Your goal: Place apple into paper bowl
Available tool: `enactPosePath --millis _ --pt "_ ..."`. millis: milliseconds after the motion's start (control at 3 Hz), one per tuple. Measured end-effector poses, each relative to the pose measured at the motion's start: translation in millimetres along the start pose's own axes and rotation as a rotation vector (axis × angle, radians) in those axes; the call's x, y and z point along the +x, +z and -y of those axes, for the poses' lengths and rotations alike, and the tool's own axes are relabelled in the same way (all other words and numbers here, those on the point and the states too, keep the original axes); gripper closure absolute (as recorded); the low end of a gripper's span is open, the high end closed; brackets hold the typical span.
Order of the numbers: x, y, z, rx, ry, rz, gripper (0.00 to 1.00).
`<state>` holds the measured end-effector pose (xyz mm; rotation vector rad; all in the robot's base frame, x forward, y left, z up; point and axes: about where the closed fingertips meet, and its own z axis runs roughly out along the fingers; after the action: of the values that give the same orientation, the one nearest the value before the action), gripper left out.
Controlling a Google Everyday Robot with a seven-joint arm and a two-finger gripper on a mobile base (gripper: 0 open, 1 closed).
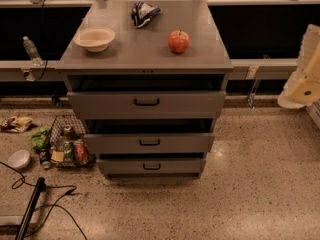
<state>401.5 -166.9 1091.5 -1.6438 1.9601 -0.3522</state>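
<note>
A round red-orange apple (178,41) with a short stem stands on the right part of the grey cabinet top (145,54). A shallow cream paper bowl (94,38) stands on the left part of the same top, well apart from the apple, and holds nothing. My gripper (306,76) shows as a pale white and yellowish shape at the right edge of the camera view. It is to the right of the cabinet, higher than its top and away from both apple and bowl. It holds nothing that I can see.
A dark crumpled bag (143,13) lies at the back of the cabinet top. Three drawers (146,102) stand partly pulled out. On the floor at left are a wire basket of cans (67,146), a small white bowl (19,159) and cables (47,199), and a water bottle (31,50) stands on the raised ledge behind them.
</note>
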Motion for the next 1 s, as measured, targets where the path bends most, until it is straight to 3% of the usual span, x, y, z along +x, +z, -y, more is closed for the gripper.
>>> enactPosePath --millis 333,667,1000 --pt "-1 0 2 0.007 0.004 0.005 0.0" --pt "-9 6 30 0.109 0.06 0.069 0.0" --pt "-3 41 52 0.155 0.201 0.153 0.0"
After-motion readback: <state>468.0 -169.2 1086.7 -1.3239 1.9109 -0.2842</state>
